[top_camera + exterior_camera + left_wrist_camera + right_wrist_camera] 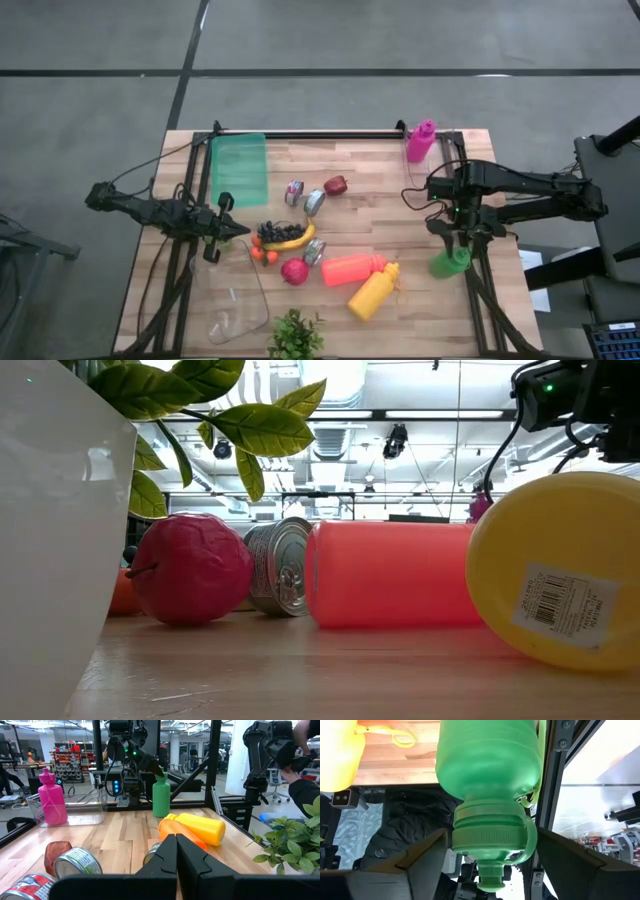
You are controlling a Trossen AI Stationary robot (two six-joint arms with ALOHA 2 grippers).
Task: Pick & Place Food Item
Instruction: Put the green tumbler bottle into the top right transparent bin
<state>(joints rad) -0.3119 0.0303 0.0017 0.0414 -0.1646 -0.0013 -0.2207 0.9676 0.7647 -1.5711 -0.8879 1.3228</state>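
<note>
A green bottle [450, 263] stands upright at the table's right edge, also seen in the left wrist view [161, 795]. My right gripper [492, 852] is open above it, slanting down, with one finger on either side of the bottle's cap. My left gripper [176, 855] is shut and empty, level, at the table's left [213, 248]. Mid-table lie a banana [292, 240] with dark grapes [277, 230], a red fruit [295, 270], a dark red apple [336, 185] and small orange fruits [262, 254]. My right gripper has a finger on each side of the green bottle's cap collar [470, 837], coming from above at a slant. Whether either finger touches it, I cannot tell. The bottle stands on its base on the table.
Cans [314, 202] lie among the fruit. An orange-red bottle [352, 268] and a yellow bottle [374, 292] lie near the front. A pink bottle [420, 140] stands far right, a green bin [240, 168] far left, a clear container [238, 295] and a plant [296, 335] in front.
</note>
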